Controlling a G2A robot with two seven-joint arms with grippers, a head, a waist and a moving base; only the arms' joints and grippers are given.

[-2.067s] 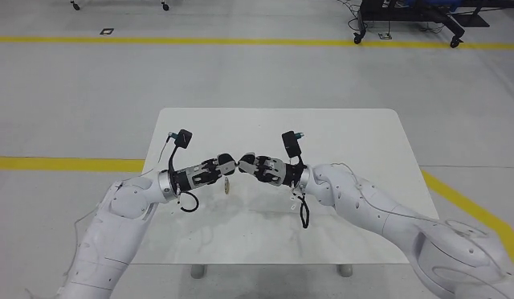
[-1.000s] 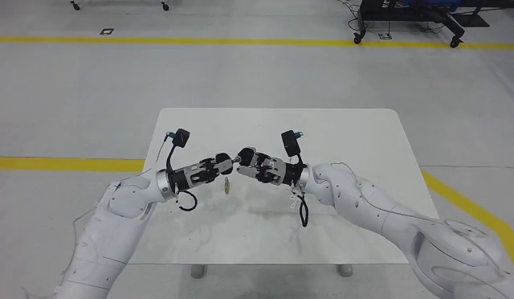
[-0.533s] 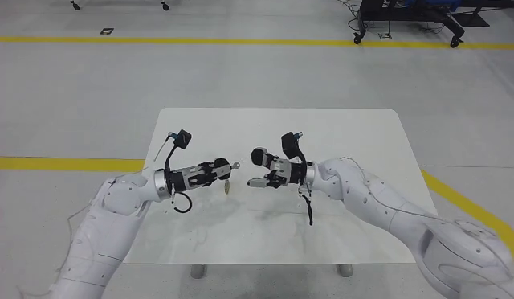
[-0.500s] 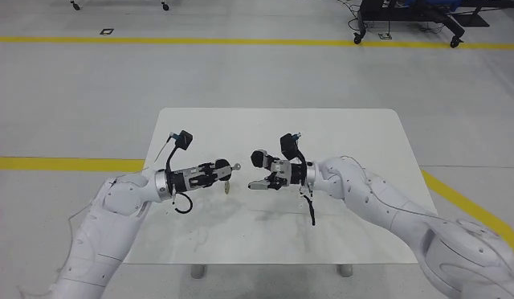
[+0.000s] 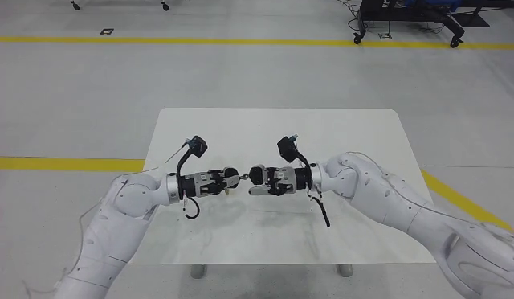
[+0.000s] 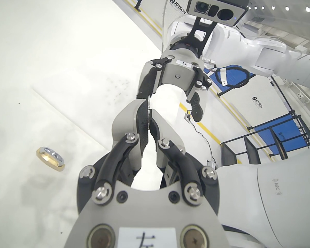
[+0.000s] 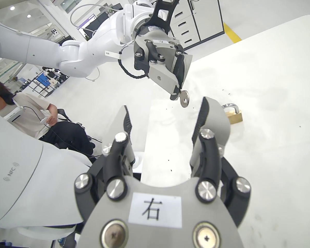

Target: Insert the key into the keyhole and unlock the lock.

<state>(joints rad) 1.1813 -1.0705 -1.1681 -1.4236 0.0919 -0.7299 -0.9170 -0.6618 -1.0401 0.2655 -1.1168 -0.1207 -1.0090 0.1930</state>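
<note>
Brass-bodied padlock with a silver shackle [image 7: 232,114] stands unheld on the white table [image 5: 361,138], while the left gripper [image 7: 177,92] pinches a small silver key [image 7: 184,99], round head outward, just before the right gripper's [image 7: 166,112] wide-spread fingers [image 7: 209,114]. A handover looks in hand; next, the right must close squarely on that head. Around: grey floor [image 5: 241,82], yellow lines [image 5: 241,38].

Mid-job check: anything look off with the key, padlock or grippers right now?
No. The left gripper pinches the key with its round holed head sticking out, so the blade seems buried between the pads. The padlock stands upright on the table, unheld; the right gripper is open.
</note>
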